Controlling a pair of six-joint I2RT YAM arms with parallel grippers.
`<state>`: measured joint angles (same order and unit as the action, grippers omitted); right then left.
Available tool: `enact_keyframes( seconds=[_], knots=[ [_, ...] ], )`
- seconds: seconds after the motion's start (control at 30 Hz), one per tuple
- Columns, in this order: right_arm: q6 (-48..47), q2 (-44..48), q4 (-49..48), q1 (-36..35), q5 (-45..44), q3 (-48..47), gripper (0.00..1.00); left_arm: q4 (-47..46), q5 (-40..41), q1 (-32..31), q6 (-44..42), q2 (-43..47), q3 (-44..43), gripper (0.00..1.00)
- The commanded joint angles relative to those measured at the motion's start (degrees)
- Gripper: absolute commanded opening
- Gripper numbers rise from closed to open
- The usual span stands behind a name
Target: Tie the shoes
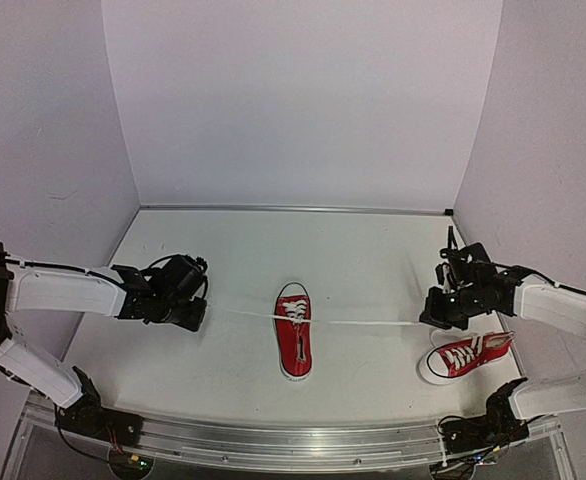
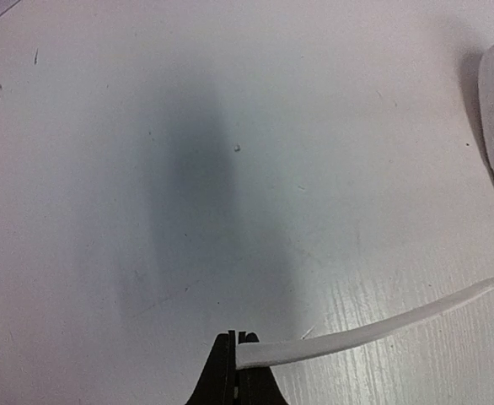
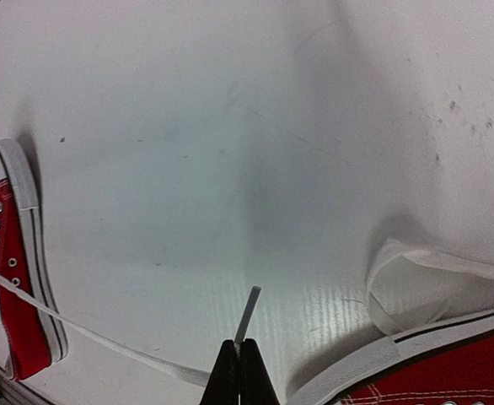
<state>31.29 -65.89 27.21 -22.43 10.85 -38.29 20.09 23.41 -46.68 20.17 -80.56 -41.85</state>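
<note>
The left pincer (image 2: 237,344) is pressed together on the tip of 1 white lace end (image 2: 373,327). The right pincer (image 3: 238,348) is pinched on the other lace end (image 3: 87,333), with a short tail poking up past its tips. From each pincer the lace runs inward, nearly straight and seemingly lifted off the surface (image 1: 373,250), to the middle shoe (image 1: 295,345). That shoe lies between the 2 arms with its toe pointing away from the bases.

The shoe's long axis runs near to far, while the lace stretches left to right across its upper eyelets. The 2 pincers are well apart, roughly the same reach to either side. I judge that any crossing or knotting depends on bringing both ends back toward that centre line.

The 2nd shoe (image 1: 465,357) lies just beside the right pincer, on the side toward the bases, angled with its toe to the left.

Only the top view shows the whole span at once. The left wrist view catches just the sole edge of the middle shoe. The right wrist view alone shows the 2nd shoe's loose laces (image 3: 416,270) curling on the surface, untied.
</note>
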Motion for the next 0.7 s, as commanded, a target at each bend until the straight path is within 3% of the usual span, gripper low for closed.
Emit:
enact_keyframes(
  seconds=[0.0, 0.23, 0.53, 0.67],
  knots=[
    [4.33, -0.58, 2.15, 1.6, -9.77, 1.97, 0.0, 8.25, 5.17, 2.23, 8.46, -3.3, -2.99, 0.0],
    [6.87, -3.01, -0.52, 2.57, -10.7, 3.97, 0.0, 9.03, 2.15, 4.05, 8.53, -6.35, -3.92, 0.0],
    [1.49, -10.52, -11.39, 2.55, 4.09, 5.08, 0.0, 1.32, -9.43, 3.74, 0.1, -6.29, -2.68, 0.0],
    [0.2, -10.91, -13.11, 2.51, 7.46, 4.0, 0.24, 0.48, -13.56, 3.7, -2.77, -6.38, -3.01, 0.03]
  ],
)
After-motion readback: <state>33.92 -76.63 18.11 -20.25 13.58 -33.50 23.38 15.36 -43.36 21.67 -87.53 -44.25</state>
